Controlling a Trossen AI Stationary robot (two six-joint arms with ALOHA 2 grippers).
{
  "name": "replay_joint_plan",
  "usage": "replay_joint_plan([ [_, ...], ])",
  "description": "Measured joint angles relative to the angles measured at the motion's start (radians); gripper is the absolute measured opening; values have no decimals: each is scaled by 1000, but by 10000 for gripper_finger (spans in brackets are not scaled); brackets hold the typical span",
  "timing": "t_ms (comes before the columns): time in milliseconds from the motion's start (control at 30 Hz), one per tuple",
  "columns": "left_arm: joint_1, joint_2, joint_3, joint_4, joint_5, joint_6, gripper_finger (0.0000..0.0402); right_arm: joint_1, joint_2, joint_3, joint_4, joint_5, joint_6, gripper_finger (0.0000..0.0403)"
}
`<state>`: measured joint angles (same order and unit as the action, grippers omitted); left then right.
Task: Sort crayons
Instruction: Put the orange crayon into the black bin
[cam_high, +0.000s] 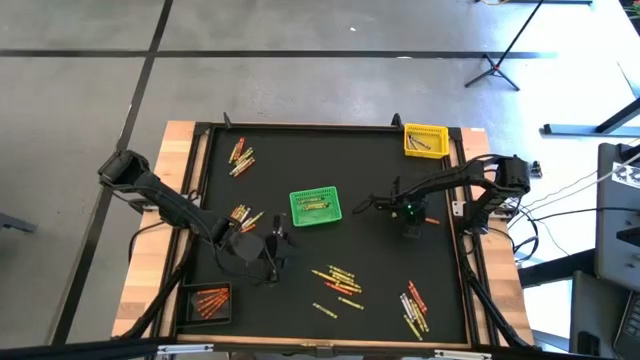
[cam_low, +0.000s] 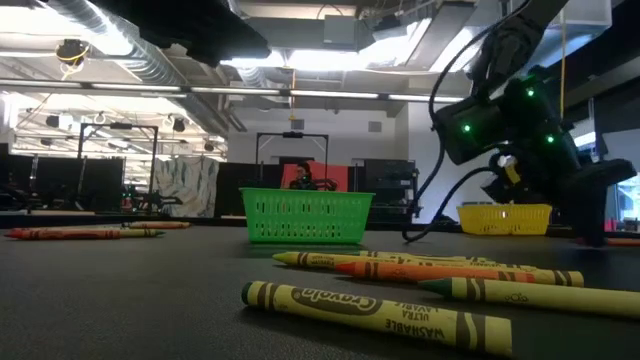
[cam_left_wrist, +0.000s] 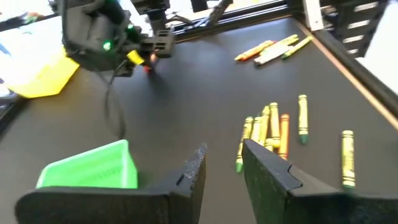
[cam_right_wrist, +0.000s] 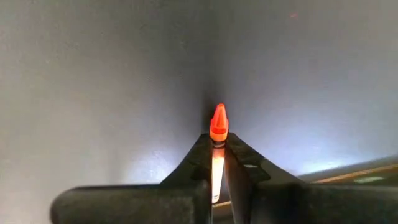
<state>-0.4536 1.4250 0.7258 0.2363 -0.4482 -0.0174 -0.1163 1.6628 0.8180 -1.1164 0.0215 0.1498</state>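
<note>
Crayons lie in loose groups on the black mat: near the front (cam_high: 340, 280), at the front right (cam_high: 415, 308), at the far left (cam_high: 241, 155), and beside my left gripper (cam_high: 243, 215). My right gripper (cam_high: 411, 225) stands right of the green basket (cam_high: 315, 206), pointing down, shut on an orange-red crayon (cam_right_wrist: 217, 124). My left gripper (cam_left_wrist: 224, 171) hovers at the mat's near left (cam_high: 268, 250), open and empty, with several yellow, green and orange crayons (cam_left_wrist: 273, 127) ahead of it. My right gripper pinches the orange-red crayon's shaft (cam_right_wrist: 216, 163) between its two fingers, the crayon lying along the fingers. The pointed tip (cam_right_wrist: 218, 117) sticks out past the fingertips toward the mat. Whether the tip touches the mat I cannot tell.
A yellow basket (cam_high: 425, 140) holding a few crayons sits at the far right corner. A black basket (cam_high: 210, 300) with red and orange crayons sits at the near left corner. A raised frame (cam_high: 300, 127) edges the mat. Bare mat lies between the green basket and my right gripper.
</note>
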Motion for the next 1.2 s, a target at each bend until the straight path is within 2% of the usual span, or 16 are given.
replay_joint_plan([
  [100, 5, 0, 0, -2, -4, -7, 97, 42, -9, 36, -9, 2, 1, 20],
  [267, 8, 10, 0, -10, -3, -47, 133, 129, -36, 107, -9, 9, 12, 21],
  [433, 22, 15, 0, -17, -9, -56, 157, 206, -84, 169, 77, 43, 26, 21],
  [667, 21, 15, 0, -19, -10, -52, 157, 298, -163, 177, 341, 82, -7, 21],
  [833, 21, 15, 0, -19, -11, -75, 157, 356, -179, 177, 616, 151, -54, 21],
  [1000, 22, 33, 0, -7, -12, -85, 157, 368, -139, 178, 941, 144, -124, 21],
  [1200, 21, 37, 0, -6, -22, -85, 157, 365, -64, 178, 1188, 144, -236, 21],
])
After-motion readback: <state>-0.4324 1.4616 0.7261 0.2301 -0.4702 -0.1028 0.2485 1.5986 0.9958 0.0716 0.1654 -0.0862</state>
